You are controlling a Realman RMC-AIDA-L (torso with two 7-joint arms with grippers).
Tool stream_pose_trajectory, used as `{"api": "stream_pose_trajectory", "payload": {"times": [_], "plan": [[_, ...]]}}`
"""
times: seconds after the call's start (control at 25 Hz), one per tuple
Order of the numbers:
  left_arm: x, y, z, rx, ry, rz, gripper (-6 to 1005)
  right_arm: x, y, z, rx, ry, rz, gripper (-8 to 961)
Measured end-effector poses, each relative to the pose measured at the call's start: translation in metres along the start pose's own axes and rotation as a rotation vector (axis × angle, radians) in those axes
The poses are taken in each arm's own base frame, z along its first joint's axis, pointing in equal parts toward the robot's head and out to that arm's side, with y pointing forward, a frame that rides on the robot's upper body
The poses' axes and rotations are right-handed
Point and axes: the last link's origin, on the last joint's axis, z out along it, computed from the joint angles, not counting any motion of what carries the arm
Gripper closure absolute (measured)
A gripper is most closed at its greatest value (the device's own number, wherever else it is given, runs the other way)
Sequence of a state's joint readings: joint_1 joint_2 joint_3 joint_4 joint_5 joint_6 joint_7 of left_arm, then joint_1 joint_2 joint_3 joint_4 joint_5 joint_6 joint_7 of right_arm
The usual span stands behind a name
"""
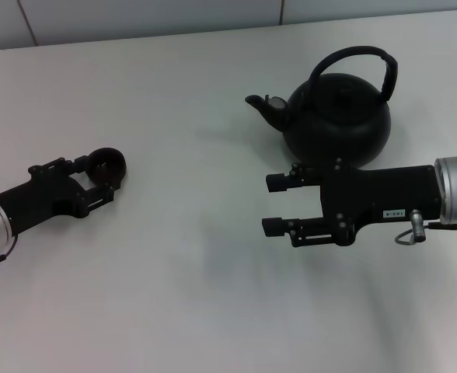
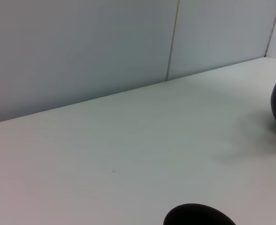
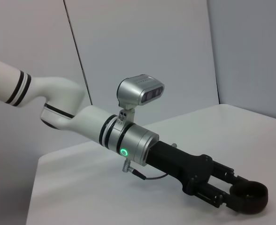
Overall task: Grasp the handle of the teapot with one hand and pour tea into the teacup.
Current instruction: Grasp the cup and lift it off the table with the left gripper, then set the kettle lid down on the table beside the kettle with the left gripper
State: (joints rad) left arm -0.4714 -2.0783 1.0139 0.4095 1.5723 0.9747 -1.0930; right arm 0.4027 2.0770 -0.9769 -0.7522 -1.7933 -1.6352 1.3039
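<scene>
The teapot (image 1: pixel 339 118) stands upright on the white table (image 1: pixel 182 272), just beyond the right gripper (image 1: pixel 275 204), whose fingers are spread apart and hold nothing. Well apart to that gripper's left, the left gripper (image 1: pixel 104 172) is closing around the teacup (image 1: pixel 106 165).

The teapot (image 1: pixel 339 116) is matt black with a soft sheen, its handle (image 1: pixel 353 58) a smooth flat band. The teacup (image 1: pixel 106 163) is matt black too. The table (image 1: pixel 174 295) is smooth, matt and off-white. Both grippers, left (image 1: pixel 96 180) and right (image 1: pixel 275 204), look like matt black plastic on brushed silver metal wrists.
</scene>
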Motion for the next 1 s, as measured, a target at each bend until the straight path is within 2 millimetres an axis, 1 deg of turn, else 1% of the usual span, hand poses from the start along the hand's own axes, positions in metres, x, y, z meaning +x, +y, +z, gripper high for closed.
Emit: {"api": "stream_pose_trajectory", "payload": {"times": [0.2, 0.4, 0.64, 1.0], "plan": [[0.002, 0.001, 0.000, -0.011, 0.008, -0.001, 332, -0.001, -0.001, 0.000, 0.003, 0.000, -0.002, 272], [0.008, 0.006, 0.001, -0.051, 0.031, 0.004, 332, -0.001, -0.002, 0.001, 0.009, 0.001, -0.002, 272], [0.019, 0.019, 0.002, -0.146, 0.081, 0.012, 332, 0.000, -0.001, 0.003, 0.001, 0.005, -0.003, 272], [0.022, 0.033, 0.005, -0.222, 0.102, 0.016, 332, 0.002, 0.000, 0.004, -0.002, 0.003, 0.003, 272]]}}
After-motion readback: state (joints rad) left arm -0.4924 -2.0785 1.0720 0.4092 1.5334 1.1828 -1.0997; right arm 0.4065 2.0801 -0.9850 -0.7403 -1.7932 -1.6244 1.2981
